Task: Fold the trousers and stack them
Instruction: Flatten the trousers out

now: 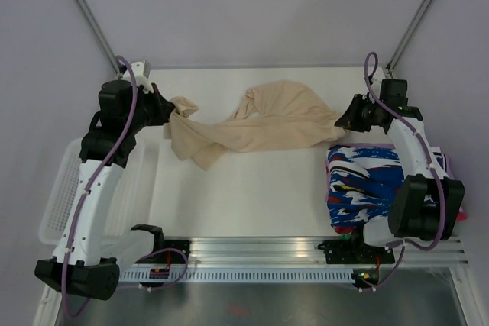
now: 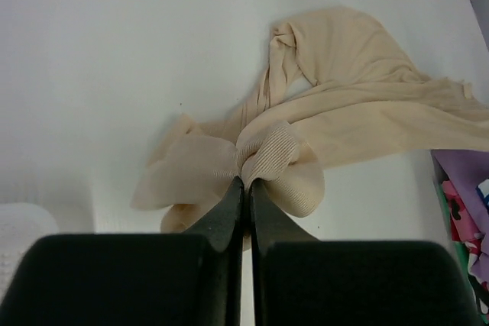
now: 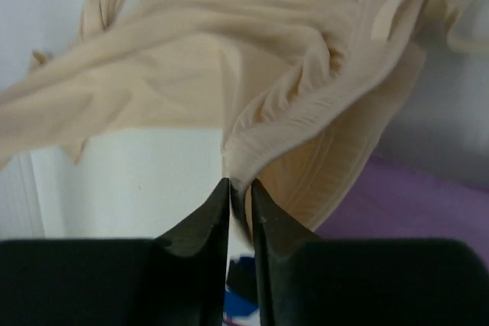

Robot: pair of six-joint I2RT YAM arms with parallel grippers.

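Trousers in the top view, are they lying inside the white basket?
No, the trousers stretch across the table, well apart from the white basket at its left edge.

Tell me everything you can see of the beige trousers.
The trousers are beige, thin and soft, with a ribbed band at the left end. Crumpled and twisted, not yet folded, they stretch across the far part of the white table, pinched at one end by the shut left claw and with the other in the slightly open right claw, beyond the patterned garments.

White table (image 1: pixel 252 196), plain pale grey walls (image 1: pixel 244 5)
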